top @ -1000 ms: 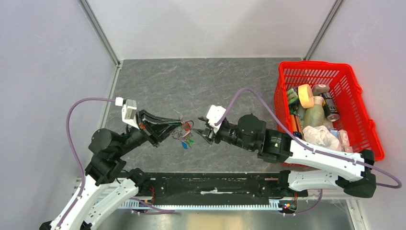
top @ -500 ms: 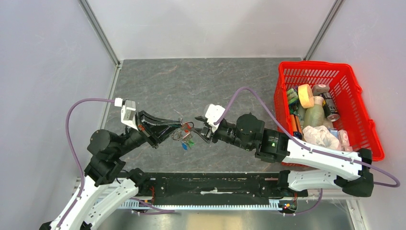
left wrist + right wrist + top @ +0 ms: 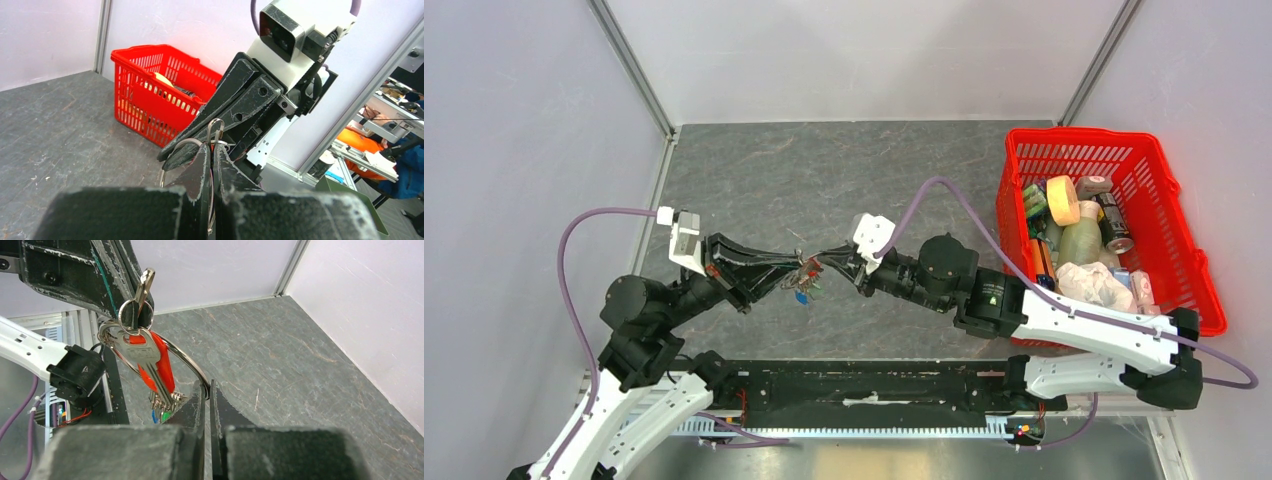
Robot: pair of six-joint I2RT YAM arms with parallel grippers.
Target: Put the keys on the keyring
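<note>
Grey marbled bench [image 3: 844, 170] lies under two arms that meet a little in from its near edge, left of its middle. Closed tight, the left gripper [image 3: 790, 268] clamps a small loop at the top of the thin silver wire keyring [image 3: 190, 365]. The right gripper [image 3: 826, 261] pinches the ring's lower arc, so it hangs between them above the bench. Threading looks largely done: one red-headed metal key [image 3: 159, 362] plainly hangs on the ring, with one green key head [image 3: 165, 415] and one blue key head [image 3: 154, 416] peeping below. Any further keys I cannot count. One red plastic basket [image 3: 1079, 135] stands along the right edge, reaching to the far right corner.
</note>
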